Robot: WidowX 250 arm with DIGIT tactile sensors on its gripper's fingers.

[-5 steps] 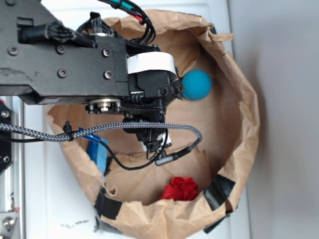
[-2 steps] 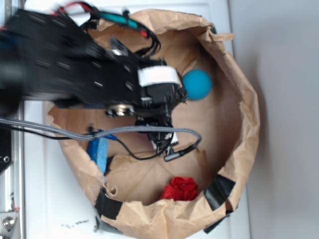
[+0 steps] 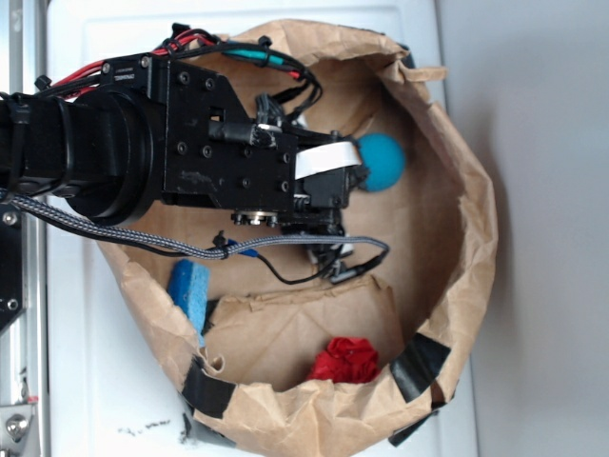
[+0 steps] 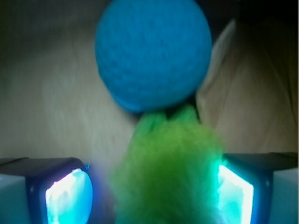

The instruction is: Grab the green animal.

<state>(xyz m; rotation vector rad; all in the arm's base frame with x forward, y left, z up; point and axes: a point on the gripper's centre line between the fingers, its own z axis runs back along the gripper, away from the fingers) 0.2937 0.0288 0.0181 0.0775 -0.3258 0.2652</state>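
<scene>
Looking down from the outside camera, I see the black robot arm [image 3: 143, 143] reaching in from the left, over a crumpled brown paper bag [image 3: 466, 219] that sits on the white worktop [image 3: 95, 400]. Inside the bag on the left lies a blue sponge [image 3: 188, 290]. A red cloth lump [image 3: 344, 362] sits near the bottom edge. At the tip of the arm a teal-blue ball [image 3: 381, 162] peeks out, just beside the end effector [image 3: 328, 252], whose fingers I cannot make out from up here.

From the wrist camera, I see the left fingertip [image 4: 60, 196] low in the corner, glowing pale blue. The green animal [image 4: 168, 172] sits between the two fingertips, fuzzy and lime green. Its right side touches the right fingertip [image 4: 243, 186], but a dark gap shows on its left side, so the end effector is wide open with the toy inside and not pinched. The teal-blue ball [image 4: 154, 51] is just past the toy, touching its top.
</scene>
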